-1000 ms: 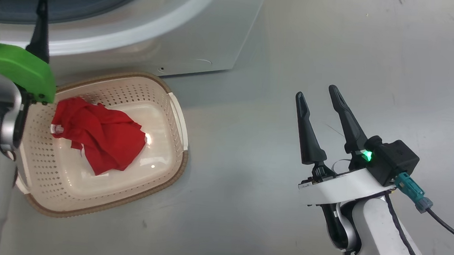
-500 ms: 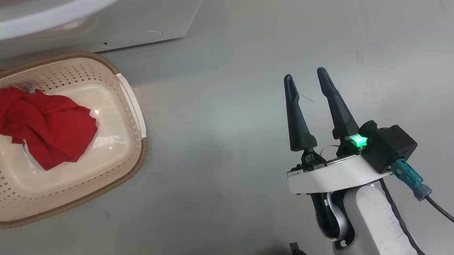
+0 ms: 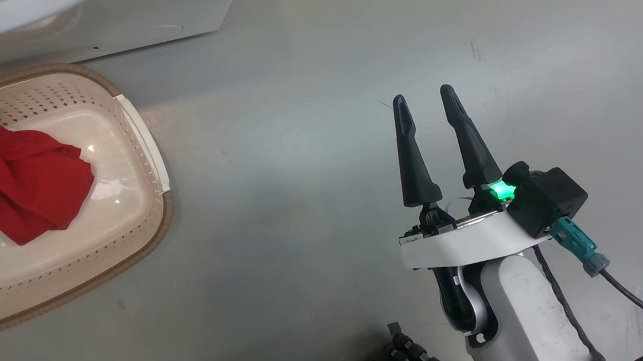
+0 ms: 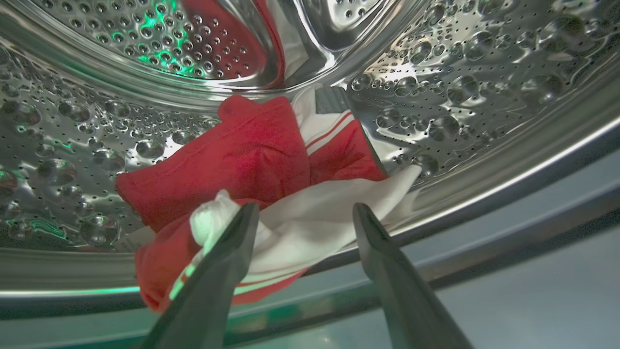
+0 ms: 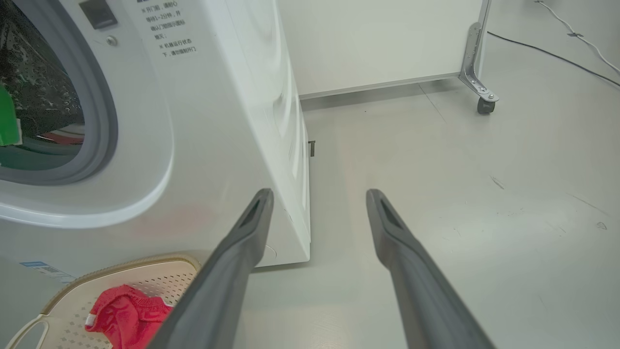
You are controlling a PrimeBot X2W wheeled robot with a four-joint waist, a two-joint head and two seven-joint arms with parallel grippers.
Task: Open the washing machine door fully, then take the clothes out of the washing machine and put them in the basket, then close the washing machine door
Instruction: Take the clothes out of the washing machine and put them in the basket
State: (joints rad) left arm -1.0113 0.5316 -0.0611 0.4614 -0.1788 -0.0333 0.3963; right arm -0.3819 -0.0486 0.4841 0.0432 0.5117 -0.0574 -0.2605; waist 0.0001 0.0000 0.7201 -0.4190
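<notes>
Moving at the mouth of the steel drum with the left gripper spread wide and empty. Just past its fingertips, from 10 to 1 o'clock in the left wrist view, the clothes: a red heap with white stripe trim, plus a white cloth lying between the two fingers, contact impossible to tell. Over bare floor with the right gripper, fully open, gripping nothing. Well off at its 9 o'clock in the head view, the basket, one red garment inside, beside the washing machine.
</notes>
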